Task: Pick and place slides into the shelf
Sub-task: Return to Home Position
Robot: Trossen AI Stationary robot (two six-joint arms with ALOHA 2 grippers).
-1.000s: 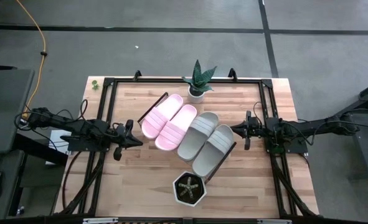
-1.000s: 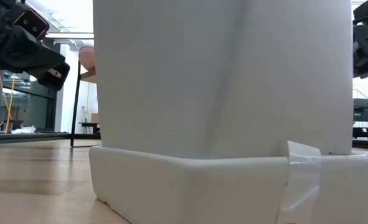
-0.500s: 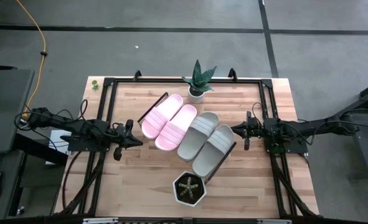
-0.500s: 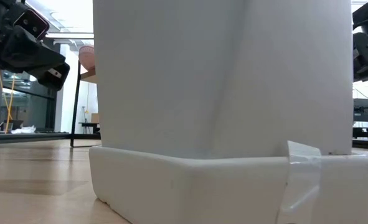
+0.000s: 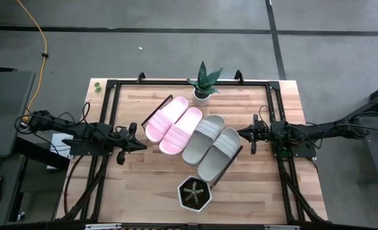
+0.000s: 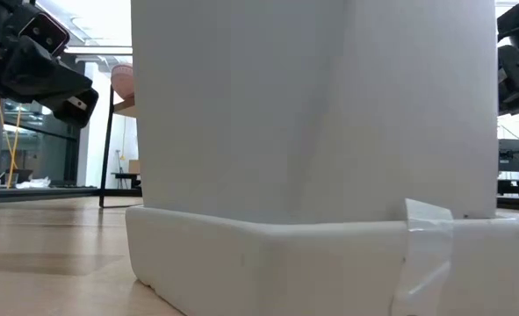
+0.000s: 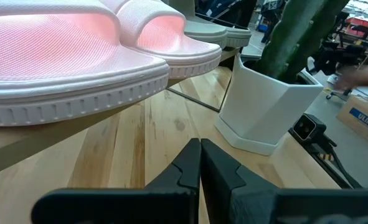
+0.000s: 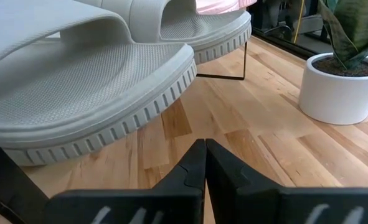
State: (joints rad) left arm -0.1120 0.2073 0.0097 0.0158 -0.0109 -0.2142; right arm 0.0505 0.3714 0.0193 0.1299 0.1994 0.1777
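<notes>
Closest to the low camera, the white hexagonal pot (image 6: pixel 312 132) at the desk's (image 5: pixel 144 191) 6 o'clock blocks nearly everything. Past its edge, the right arm (image 5: pixel 304 131) shifted only a touch a second ago, and in the last half second neither arm has moved at all. I read that as both arms settled at home, the left arm (image 5: pixel 80 131) at 9 o'clock and the right at 3, so the job looks finished to me.

The left jaws are pinched closed on nothing, just short of the pink slides (image 5: pixel 174 124). The right jaws are likewise closed and empty, near the grey slides (image 5: pixel 212 147).

At the desk's centre all four slides sit on the shelf (image 5: pixel 157 110), side by side in a row slanting from 11 towards 5 o'clock. The pink pair comes first, then the grey pair, all soles down with ribbed straps up and neighbours touching. Beyond them, at 12, stands the snake plant (image 5: pixel 203 83).
</notes>
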